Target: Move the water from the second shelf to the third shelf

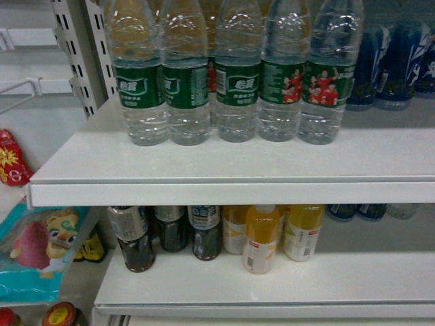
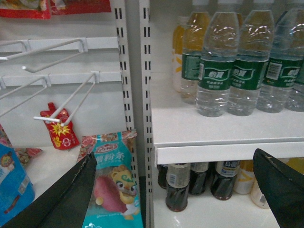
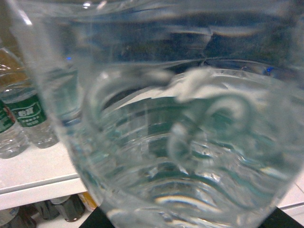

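White metal shelving unit (image 1: 224,163) fills the head view: upper board carries the stock, lower board (image 1: 272,285) sits under it, and the slotted uprights (image 2: 145,95) let the boards hook in at any height.

Row of clear ribbed plastic water bottles with dark green wrap labels (image 1: 238,81) stands upright along the front of the upper board, touching side to side, labels facing out for shoppers. Two on the right show the red-shirted players (image 1: 325,85).

The right wrist view is almost entirely one clear ribbed water bottle (image 3: 190,142), pressed right up to the lens. Dark finger tips (image 3: 285,219) show at the bottom corners either side of it, so I judge the right jaws are closed around its body, held low where the ribs give purchase. The head view doesn't show that arm, so I can't say which bottle of the row it is (probably the right end). More green-label bottles (image 3: 28,116) stand beside it on the same board.

Left gripper (image 2: 175,190): fingers (image 2: 71,199) spread wide, nothing between them, parked low in front of the upright, clear of the work.

Below: dark cola-type bottles with grey labels (image 1: 170,231), and orange and yellow juice bottles (image 1: 272,238) further right, set back on the board. Free board in front of them looks like the likely drop zone.

Side bay: wire peg hooks (image 2: 61,95) and a teal snack bag resting on the board, not involved.
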You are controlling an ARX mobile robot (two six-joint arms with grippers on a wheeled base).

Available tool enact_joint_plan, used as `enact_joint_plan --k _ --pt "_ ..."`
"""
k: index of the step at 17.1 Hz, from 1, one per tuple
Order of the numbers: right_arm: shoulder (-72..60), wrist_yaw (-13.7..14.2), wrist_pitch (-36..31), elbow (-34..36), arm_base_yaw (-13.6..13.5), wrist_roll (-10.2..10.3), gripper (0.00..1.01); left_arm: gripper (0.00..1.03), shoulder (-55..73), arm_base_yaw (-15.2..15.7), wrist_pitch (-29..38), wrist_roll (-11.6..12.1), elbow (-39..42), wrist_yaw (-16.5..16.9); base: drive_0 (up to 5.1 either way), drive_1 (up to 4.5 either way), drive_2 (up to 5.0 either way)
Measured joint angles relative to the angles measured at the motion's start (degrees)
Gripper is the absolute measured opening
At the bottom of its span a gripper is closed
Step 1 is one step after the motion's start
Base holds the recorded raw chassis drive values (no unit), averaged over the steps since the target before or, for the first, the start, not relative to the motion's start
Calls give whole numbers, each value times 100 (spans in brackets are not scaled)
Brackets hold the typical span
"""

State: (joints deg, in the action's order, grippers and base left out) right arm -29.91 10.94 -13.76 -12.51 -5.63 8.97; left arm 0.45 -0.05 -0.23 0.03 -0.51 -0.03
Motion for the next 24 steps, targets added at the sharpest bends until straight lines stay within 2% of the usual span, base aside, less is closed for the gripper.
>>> enact_joint_plan --k 9,11,13,20,21,22,23,24 --pt "4 0 11 0 2 2 39 98 0 -2 15 0 0 0 -499 246 246" --pt "2 -118 -35 0 -39 0 39 98 0 -2 -7 0 0 -20 -499 246 246" --pt "0 -7 0 0 -17 2 39 98 0 -2 -4 0 0 -13 -499 246 246" --pt "0 -7 -7 0 -20 2 39 98 0 -2 0 0 0 -9 -499 246 246" --pt "-7 -114 -44 0 37 -48 39 98 0 -2 0 0 0 -9 -499 246 246" --pt "-116 -529 -181 -20 157 -164 39 98 0 -2 0 0 0 -4 -499 246 246" --pt "-393 -778 -260 -166 151 -267 39 98 0 -2 0 0 0 -2 -499 246 246" --pt "-673 -922 -284 -321 120 -271 39 98 0 -2 2 0 0 0 -499 246 246"
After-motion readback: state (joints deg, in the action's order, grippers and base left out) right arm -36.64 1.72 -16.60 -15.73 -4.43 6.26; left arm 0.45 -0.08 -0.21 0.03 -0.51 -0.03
